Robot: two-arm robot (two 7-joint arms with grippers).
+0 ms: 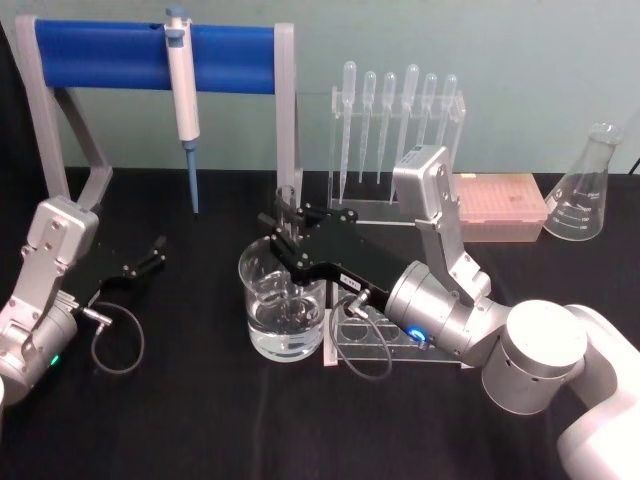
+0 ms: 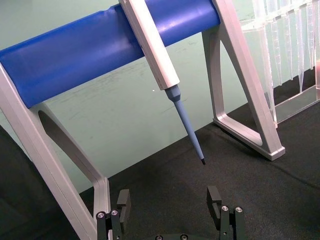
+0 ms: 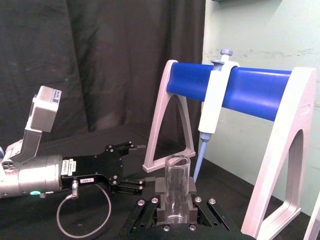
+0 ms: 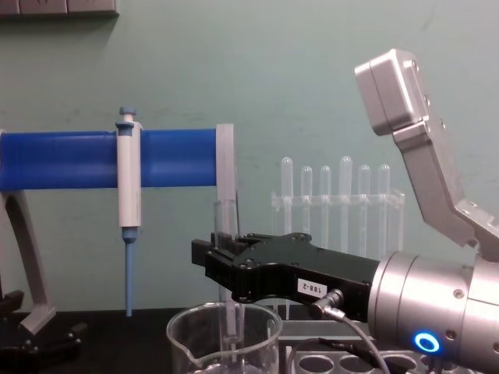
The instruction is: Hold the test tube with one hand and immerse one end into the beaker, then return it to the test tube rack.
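A: Where's the right tool (image 1: 285,232)?
B: Reaching level over the beaker (image 1: 262,300), clamped on the upright tube (image 4: 226,216), whose lower end dips inside. Its label (image 4: 309,287) reads "188-2".
A: And the left tool (image 1: 155,252)?
B: Left of the beaker, jaws apart, empty.

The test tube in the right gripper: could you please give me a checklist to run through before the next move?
1. Grip: the right gripper is shut on the test tube, which stands upright between its pads: ok.
2. Tube over target: its lower end is below the rim of the beaker, seen in the chest view: ok.
3. Immersion: whether the end is under the water: cannot tell.
4. Return spot: the test tube rack, beside the beaker on the robot's right, has empty holes: ok.
5. Other arm: the left gripper is open and parked on the left, apart from the beaker: ok.
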